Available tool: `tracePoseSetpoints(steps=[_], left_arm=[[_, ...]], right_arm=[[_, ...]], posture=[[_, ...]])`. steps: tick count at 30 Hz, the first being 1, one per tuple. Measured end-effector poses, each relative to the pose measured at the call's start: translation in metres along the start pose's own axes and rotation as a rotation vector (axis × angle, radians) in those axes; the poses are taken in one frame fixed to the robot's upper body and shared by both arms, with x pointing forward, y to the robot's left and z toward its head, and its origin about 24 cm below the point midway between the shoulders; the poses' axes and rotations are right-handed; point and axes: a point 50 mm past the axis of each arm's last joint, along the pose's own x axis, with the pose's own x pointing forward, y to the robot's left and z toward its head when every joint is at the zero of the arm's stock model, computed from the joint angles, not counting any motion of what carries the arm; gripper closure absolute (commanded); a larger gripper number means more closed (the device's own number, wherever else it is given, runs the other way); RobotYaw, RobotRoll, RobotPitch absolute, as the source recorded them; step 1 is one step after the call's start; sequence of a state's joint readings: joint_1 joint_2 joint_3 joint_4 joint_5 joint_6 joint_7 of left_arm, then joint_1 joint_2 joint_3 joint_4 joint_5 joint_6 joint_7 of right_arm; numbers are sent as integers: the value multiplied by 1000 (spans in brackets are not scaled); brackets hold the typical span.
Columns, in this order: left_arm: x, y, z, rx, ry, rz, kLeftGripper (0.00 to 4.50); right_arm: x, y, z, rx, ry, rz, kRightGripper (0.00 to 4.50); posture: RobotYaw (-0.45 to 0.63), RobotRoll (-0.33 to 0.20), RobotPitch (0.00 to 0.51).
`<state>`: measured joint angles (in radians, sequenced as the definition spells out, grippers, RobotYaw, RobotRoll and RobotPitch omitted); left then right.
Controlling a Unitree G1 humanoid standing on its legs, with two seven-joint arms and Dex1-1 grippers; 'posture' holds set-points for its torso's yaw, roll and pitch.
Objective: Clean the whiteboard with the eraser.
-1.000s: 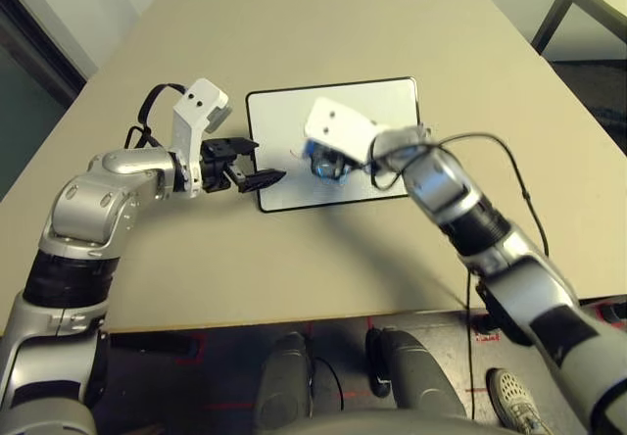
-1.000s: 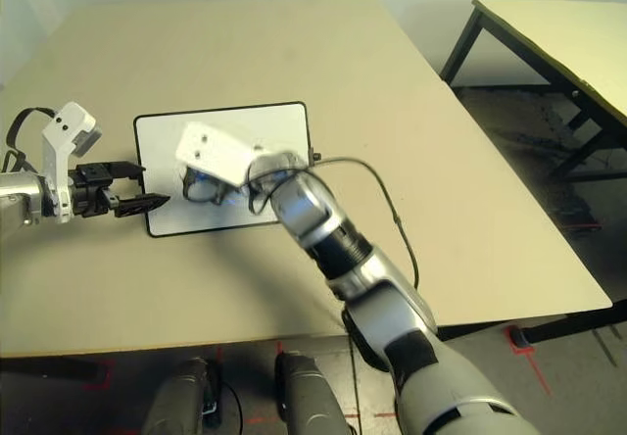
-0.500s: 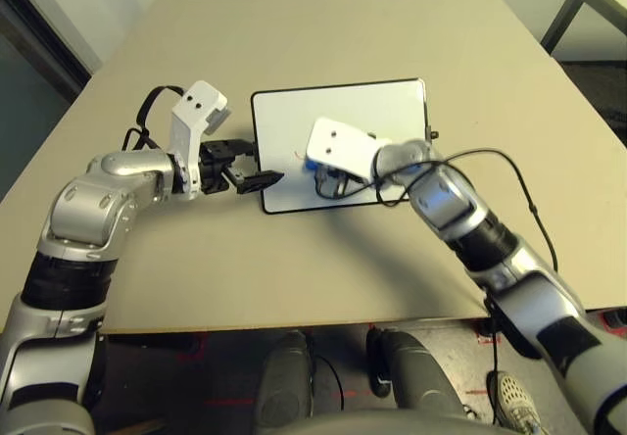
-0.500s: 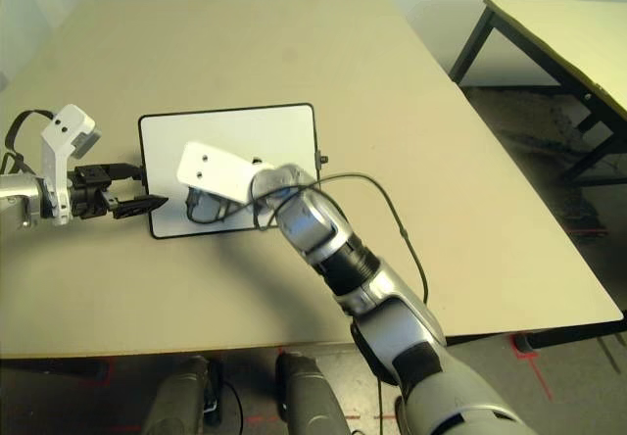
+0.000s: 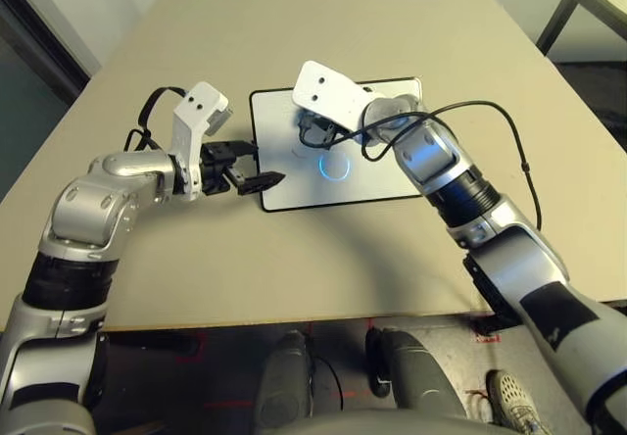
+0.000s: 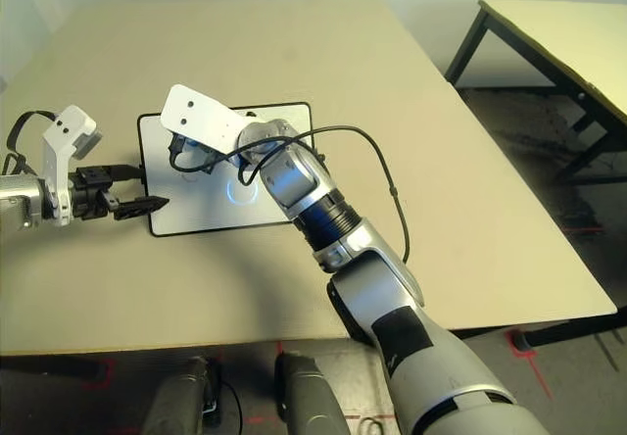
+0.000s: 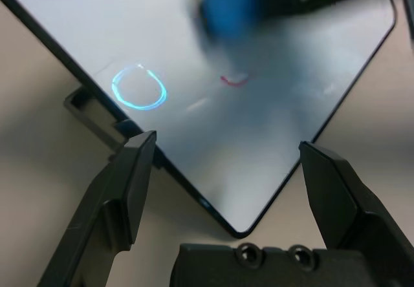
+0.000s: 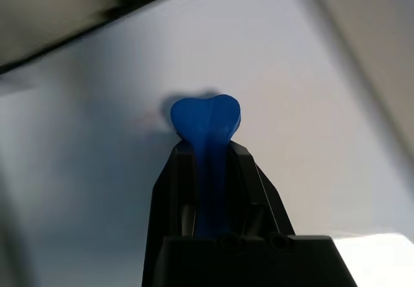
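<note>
While the right gripper (image 8: 206, 146) clamps the eraser (image 8: 206, 120) above the board (image 5: 377, 175), jaws tight on it, cleaning looks well along. One small red mark (image 7: 234, 79) remains near the eraser; the rest seems clean. Left gripper (image 7: 226, 170) has jaws open at the board's corner. Board lies flat in the middle of the beige tabletop. Second table (image 6: 558, 33) stands right; dark floor.

Right arm (image 5: 441, 170) spans whiteboard (image 5: 382, 185) — surroundings open.
</note>
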<state>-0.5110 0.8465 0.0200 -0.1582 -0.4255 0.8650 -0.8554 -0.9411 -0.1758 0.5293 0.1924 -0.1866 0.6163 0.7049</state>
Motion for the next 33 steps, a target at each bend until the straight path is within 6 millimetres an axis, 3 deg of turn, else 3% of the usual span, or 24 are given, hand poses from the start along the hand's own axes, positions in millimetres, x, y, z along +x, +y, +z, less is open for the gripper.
tracePoseSetpoints(steps=[5,8,10,15,18,21,28,33], left_arm=[[0,0,-1,-3,3,2,0],[0,0,-1,-4,3,4,0],[0,0,-2,-4,3,3,0],[1,-1,-2,-5,1,-1,0],[1,-1,-2,-6,1,-1,0],[1,-1,-2,-6,1,-1,0],[1,-1,-2,-6,2,1,0],[2,-1,-2,-6,1,-1,0]], right_arm=[[-10,31,-20,-21,51,102,3938],[-8,32,-19,-23,64,109,3938],[-2,23,-11,-27,65,94,3954],[3,-19,16,-35,16,-61,3954],[4,-27,17,-31,6,-87,3954],[4,-19,9,-23,6,-63,3954],[-6,18,-11,-53,43,70,3954],[-2,16,-12,-56,67,84,3954]], posture=[[22,0,138],[18,0,138],[16,0,138],[18,0,139],[22,0,140],[23,0,141],[17,0,140],[12,0,138]])
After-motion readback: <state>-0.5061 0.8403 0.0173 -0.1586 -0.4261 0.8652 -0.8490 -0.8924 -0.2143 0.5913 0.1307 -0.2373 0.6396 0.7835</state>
